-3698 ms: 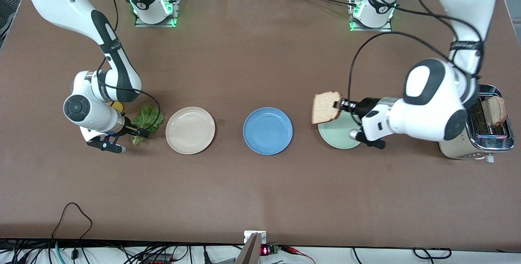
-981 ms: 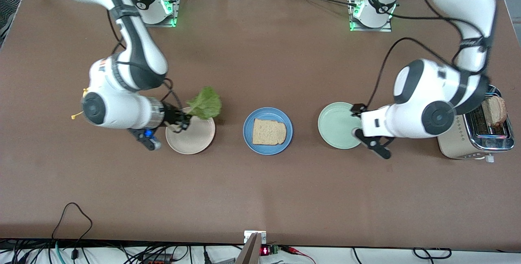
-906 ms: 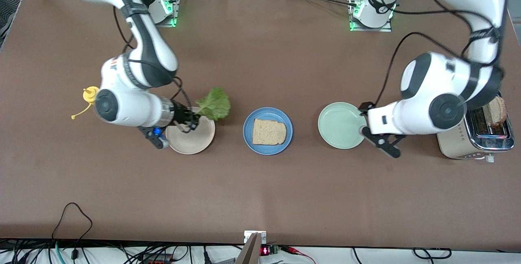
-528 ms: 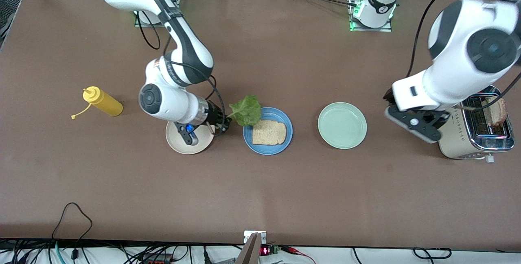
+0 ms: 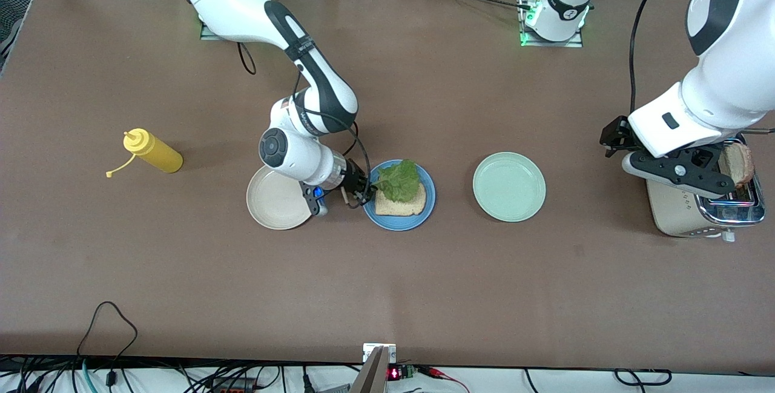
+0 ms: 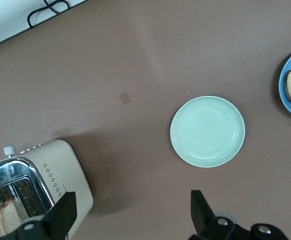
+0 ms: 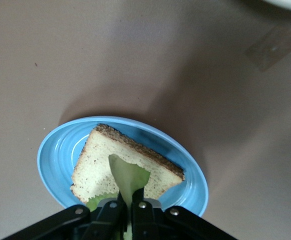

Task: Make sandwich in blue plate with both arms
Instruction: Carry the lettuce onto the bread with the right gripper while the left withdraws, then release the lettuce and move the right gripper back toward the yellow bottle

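The blue plate [image 5: 399, 225] sits mid-table with one toast slice [image 5: 401, 206] lying flat on it. My right gripper [image 5: 363, 190] is shut on the stem of a ruffled green lettuce leaf [image 5: 399, 180], which hangs over the toast. In the right wrist view the fingers [image 7: 127, 200] pinch the lettuce [image 7: 128, 180] just above the toast [image 7: 100, 160] and plate [image 7: 55, 155]. My left gripper [image 5: 614, 137] is open and empty, up in the air beside the toaster [image 5: 696, 211]. A second toast slice [image 5: 735, 163] stands in the toaster slot and shows in the left wrist view [image 6: 8, 217].
A pale green plate [image 5: 508, 187] lies between the blue plate and the toaster. A cream plate [image 5: 275, 199] lies beside the blue plate toward the right arm's end. A yellow squeeze bottle [image 5: 151, 152] lies farther toward that end.
The left arm set a toast slice on the blue plate, let go and drew back to the toaster. The right arm carried the lettuce from beside the cream plate to over the toast.
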